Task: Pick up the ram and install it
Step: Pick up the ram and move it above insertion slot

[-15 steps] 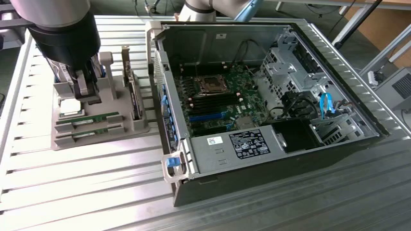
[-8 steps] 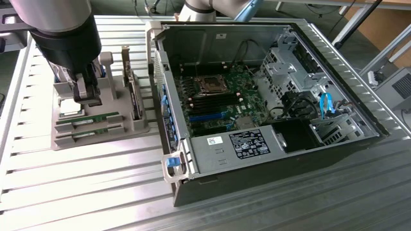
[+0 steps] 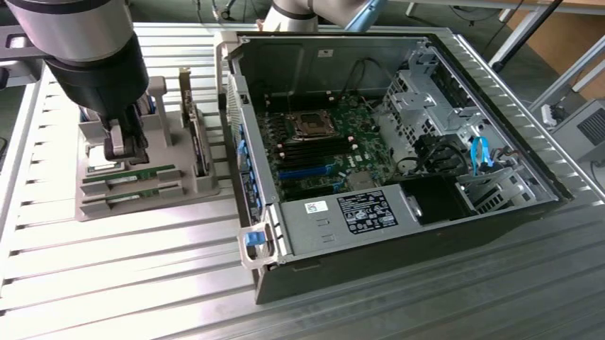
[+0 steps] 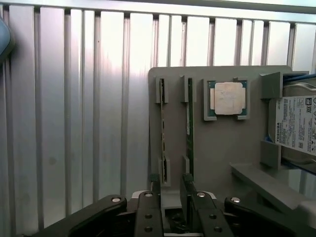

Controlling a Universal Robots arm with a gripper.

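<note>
The slatted tabletop (image 3: 113,283) carries the open computer case (image 3: 312,283) on the exterior view's right and the grey parts holder (image 4: 217,148) on its left. My arm hangs over the holder, well apart from the case.

My pincer (image 4: 170,197) is only partly open, with nothing between its jaws. It hovers just above the holder's near end. The ram (image 4: 163,128) stands on edge in its slot brackets, not yet touched. A second stick (image 4: 190,123) stands just beside it, parallel.

That closeness is my main worry. One of my fingers (image 4: 190,197) seems to line up with the second stick rather than with the gap beside it, though from this angle I cannot be sure. If I descend like that, the finger may land on the stick's top edge and crack or tip it, or I may clamp both sticks together.

I am also over the end of the ram, not its middle. A grip there could let it swing or bind in the brackets and drag the holder along.

The processor chip (image 4: 228,98) lies in its recess, clear of my path.
</note>
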